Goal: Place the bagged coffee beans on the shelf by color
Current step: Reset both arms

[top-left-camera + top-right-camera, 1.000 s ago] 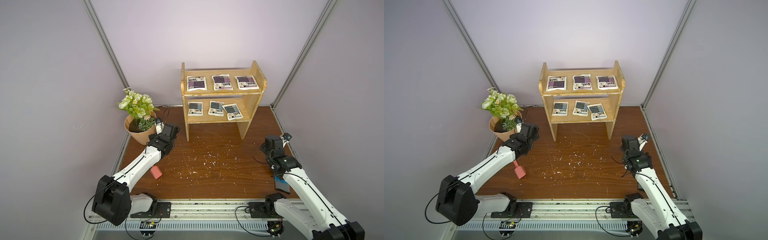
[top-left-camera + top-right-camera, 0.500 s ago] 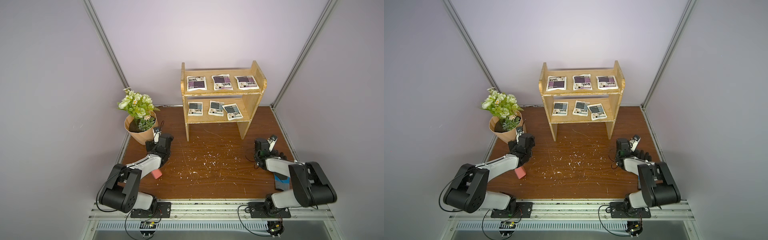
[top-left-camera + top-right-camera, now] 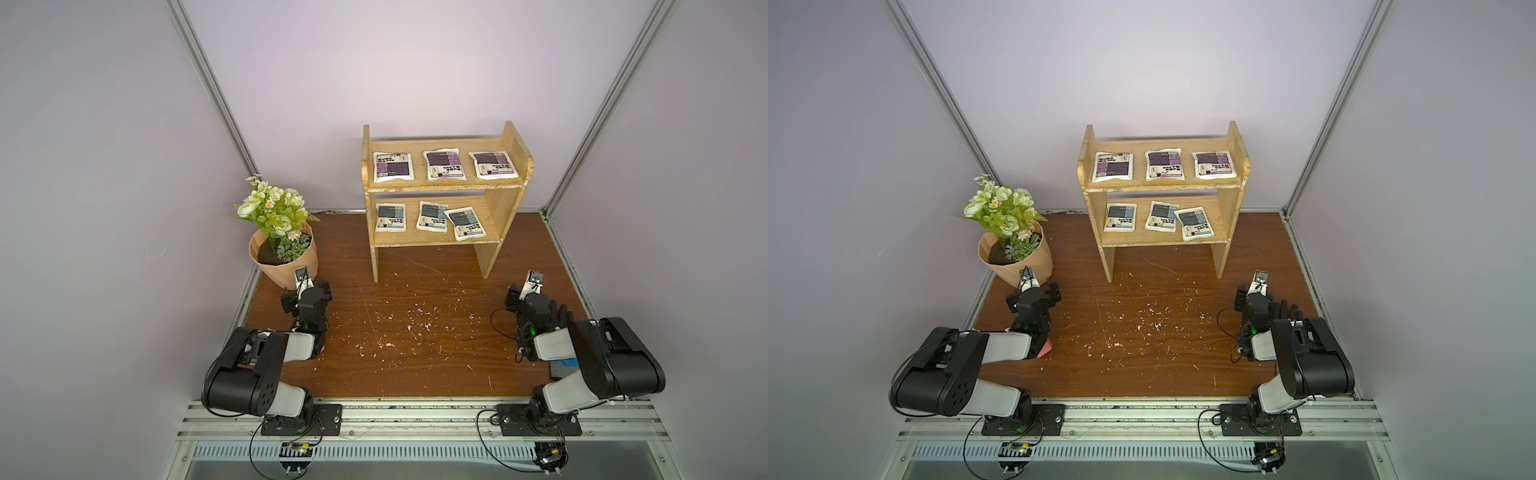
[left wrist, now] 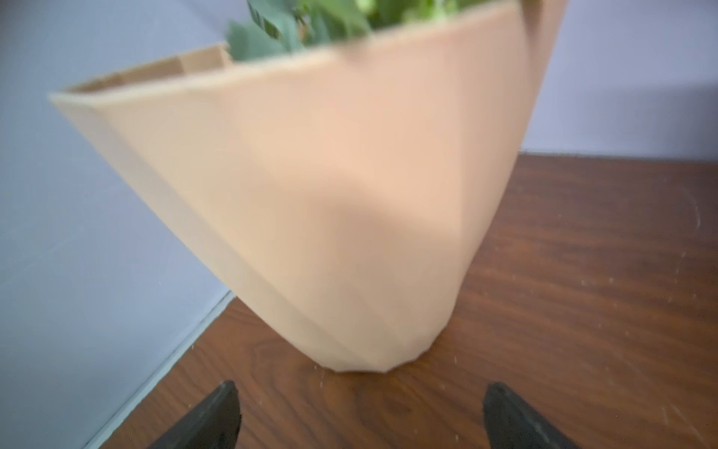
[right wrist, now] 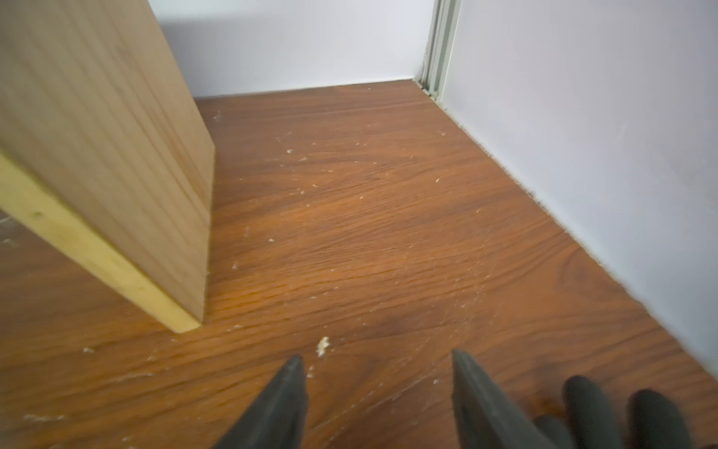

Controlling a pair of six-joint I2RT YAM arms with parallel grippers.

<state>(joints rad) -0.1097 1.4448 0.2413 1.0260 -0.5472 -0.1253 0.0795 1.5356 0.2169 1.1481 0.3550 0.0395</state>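
A tan faceted flower pot [image 3: 291, 266] holding white and green artificial flowers [image 3: 270, 205] stands at the far left of a dark brown wood-grain counter [image 3: 415, 353] flecked with white chips. Just in front of the pot, low over the counter, the left end effector [image 4: 361, 388] points at the pot's base, its two black fingers spread wide apart and holding nothing. A small pink scoop [image 3: 1046, 347] peeks out from under the left arm. At the back centre, against the wall, stands the two-tier light wooden shelf [image 3: 440, 188]. All six bagged coffee beans lie flat on it: three purple pouches [image 3: 444, 165] in a row on the upper tier, three grey-blue pouches [image 3: 432, 216] on the lower tier, the rightmost one turned askew with its corner against the middle one. To the right, near the shelf's right side panel, the right end effector [image 5: 377, 355] hangs low over bare counter, its fingers apart and empty. A black-and-blue work glove [image 3: 559, 313] lies just beside it, partly hidden under the right arm.
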